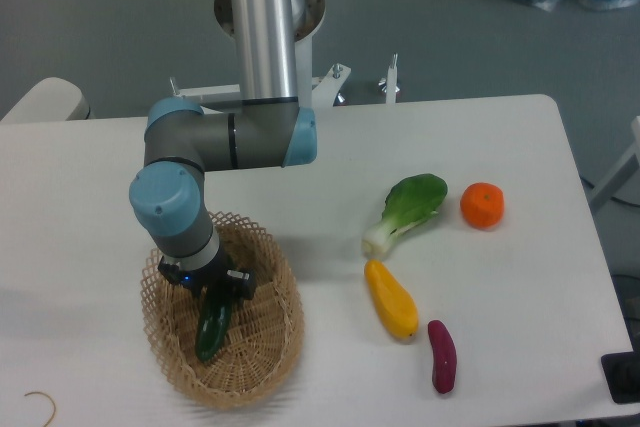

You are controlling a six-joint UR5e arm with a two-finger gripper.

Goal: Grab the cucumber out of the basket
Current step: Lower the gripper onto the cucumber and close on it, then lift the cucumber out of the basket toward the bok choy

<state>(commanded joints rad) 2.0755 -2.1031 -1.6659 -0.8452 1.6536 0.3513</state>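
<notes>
Hiding the cucumber's (212,328) top, jaws sit unclear.

A dark green, glossy, elongated cucumber (213,327) lies inside the oval, shallow, tan woven wicker basket (262,367), left of centre, pointing from one o'clock down to seven o'clock.

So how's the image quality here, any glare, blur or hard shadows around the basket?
Fixed camera: even, soft lighting, no hard shadows; the arm casts a faint shadow on the table beside the basket. The cucumber shows a small sheen. Slightly soft overall, and the pincer is too dark to read.
</notes>
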